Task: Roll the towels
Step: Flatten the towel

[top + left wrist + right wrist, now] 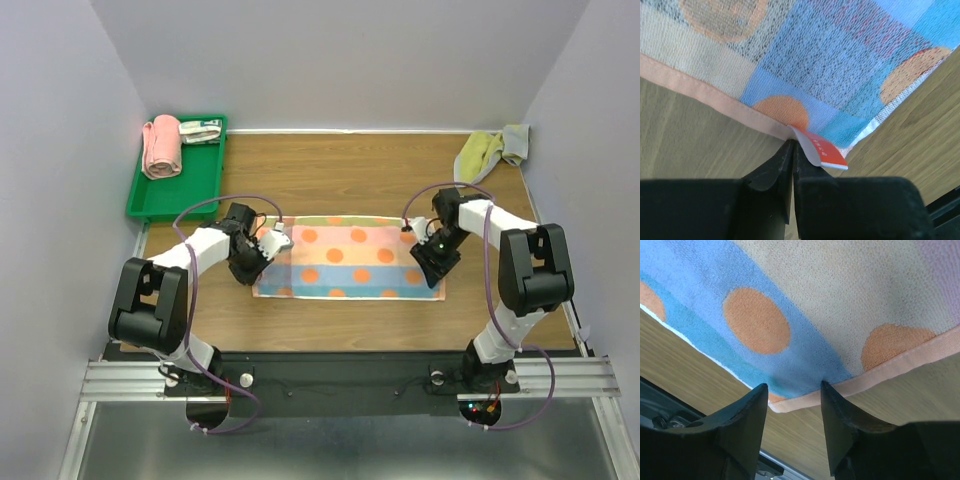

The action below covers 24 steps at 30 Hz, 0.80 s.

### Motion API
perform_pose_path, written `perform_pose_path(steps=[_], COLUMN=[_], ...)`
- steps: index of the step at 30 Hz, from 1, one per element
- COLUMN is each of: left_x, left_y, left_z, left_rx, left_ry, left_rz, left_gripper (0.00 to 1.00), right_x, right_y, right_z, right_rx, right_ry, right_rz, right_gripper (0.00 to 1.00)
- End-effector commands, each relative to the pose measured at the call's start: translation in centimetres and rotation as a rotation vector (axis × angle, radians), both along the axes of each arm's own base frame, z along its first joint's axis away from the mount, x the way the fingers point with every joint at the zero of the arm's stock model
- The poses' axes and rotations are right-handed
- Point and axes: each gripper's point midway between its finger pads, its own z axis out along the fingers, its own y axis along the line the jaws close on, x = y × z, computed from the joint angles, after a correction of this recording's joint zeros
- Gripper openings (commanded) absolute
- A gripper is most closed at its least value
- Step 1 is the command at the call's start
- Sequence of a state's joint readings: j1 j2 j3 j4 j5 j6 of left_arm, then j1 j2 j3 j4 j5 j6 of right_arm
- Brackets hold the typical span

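Observation:
A striped towel with orange dots [350, 260] lies spread flat in the middle of the table. My left gripper [272, 243] is at its left edge. In the left wrist view the jaws of that gripper [791, 144] are pressed together on the peach hem of the towel [840, 60], beside a curled red label [826, 151]. My right gripper [432, 272] is at the towel's near right corner. In the right wrist view it [792, 390] stands open, its fingertips [760, 392] astride the corner of the towel [840, 300]. A yellow-green and grey towel [485, 152] lies crumpled at the back right.
A green tray [190, 185] at the back left holds a pink towel roll [162, 146] and a rolled white and green towel. White walls close in the table on three sides. The metal rail with the arm bases runs along the near edge.

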State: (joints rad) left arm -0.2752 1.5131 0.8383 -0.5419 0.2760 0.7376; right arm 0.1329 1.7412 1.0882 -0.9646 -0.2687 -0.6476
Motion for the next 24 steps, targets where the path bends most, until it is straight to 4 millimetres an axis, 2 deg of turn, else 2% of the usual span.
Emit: perform_pose_path(steps=[1,2,3,4,5,6,7,8,9,10,11,12,13,14,15,16,18,19,20,22,23,24], left_x=[-0.3,0.8,1.5,2.2,3.7,4.6,6.5,7.4,8.3,9.2,10.9,11.6,12.3,13.7,14.2,15.1,15.7,15.9,16.3,17.2,17.9,18.8], left_y=[0.7,0.3,-0.1,-0.4,-1.1,-1.4,-2.1,-2.4,-2.5,-2.6,-3.0,-3.0,-3.0,-3.2,-3.3,-3.8,-4.7,-5.0,-5.7,-5.8,-5.5,-5.5], left_z=[1.2,2.6,3.5,4.5,6.6,7.8,10.2,11.6,13.3,14.8,17.2,19.2,20.6,22.9,24.1,25.9,27.3,27.8,28.6,27.5,28.0,25.5], left_rx=[0.029,0.013,-0.003,-0.021,-0.054,-0.070,-0.104,-0.119,-0.144,-0.164,-0.198,-0.235,-0.257,-0.299,-0.329,-0.398,-0.476,-0.514,-0.575,-0.584,-0.563,-0.493], left_ry=[-0.001,-0.039,-0.059,-0.083,-0.133,-0.167,-0.242,-0.286,-0.340,-0.391,-0.484,-0.541,-0.594,-0.681,-0.718,-0.770,-0.802,-0.809,-0.824,-0.780,-0.783,-0.722], left_rz=[-0.012,0.000,0.002,0.003,0.014,0.019,0.025,0.029,0.062,0.078,0.092,0.144,0.175,0.202,0.222,0.261,0.280,0.292,0.310,0.361,0.380,0.357], left_gripper=[0.15,0.19,0.22,0.28,0.40,0.48,0.55,0.60,0.73,0.91,0.99,0.99,0.99,0.99,0.99,0.99,0.99,0.99,0.99,0.99,0.99,0.99], right_x=[-0.1,0.7,1.6,3.5,4.9,6.1,8.5,9.7,10.9,12.4,14.2,15.5,16.5,17.5,19.5,20.1,21.3,22.7,22.9,23.5,24.3,24.1], right_y=[0.9,1.2,1.4,2.1,2.2,2.4,2.5,2.4,2.1,1.7,1.5,1.7,1.6,1.3,1.3,1.6,2.1,2.4,2.9,2.7,2.4,2.0], right_z=[2.0,3.0,4.0,6.0,7.5,8.7,11.6,13.0,14.0,15.7,18.3,19.3,20.5,21.4,23.4,24.8,26.5,28.2,28.3,27.7,26.1,24.6], right_rx=[0.044,0.060,0.075,0.115,0.140,0.163,0.211,0.230,0.248,0.285,0.306,0.321,0.326,0.318,0.341,0.370,0.427,0.481,0.511,0.495,0.467,0.431], right_ry=[-0.007,-0.043,-0.075,-0.140,-0.188,-0.225,-0.308,-0.346,-0.374,-0.418,-0.495,-0.526,-0.569,-0.614,-0.705,-0.753,-0.820,-0.889,-0.891,-0.899,-0.873,-0.835], right_rz=[0.009,0.004,-0.022,-0.033,-0.051,-0.068,-0.102,-0.121,-0.144,-0.191,-0.199,-0.225,-0.236,-0.254,-0.297,-0.301,-0.344,-0.384,-0.370,-0.345,-0.362,-0.345], right_gripper=[0.55,0.65,0.67,0.68,0.73,0.74,0.75,0.74,0.75,0.75,0.78,0.84,0.84,0.84,0.87,0.87,0.86,0.86,1.00,1.00,1.00,1.00])
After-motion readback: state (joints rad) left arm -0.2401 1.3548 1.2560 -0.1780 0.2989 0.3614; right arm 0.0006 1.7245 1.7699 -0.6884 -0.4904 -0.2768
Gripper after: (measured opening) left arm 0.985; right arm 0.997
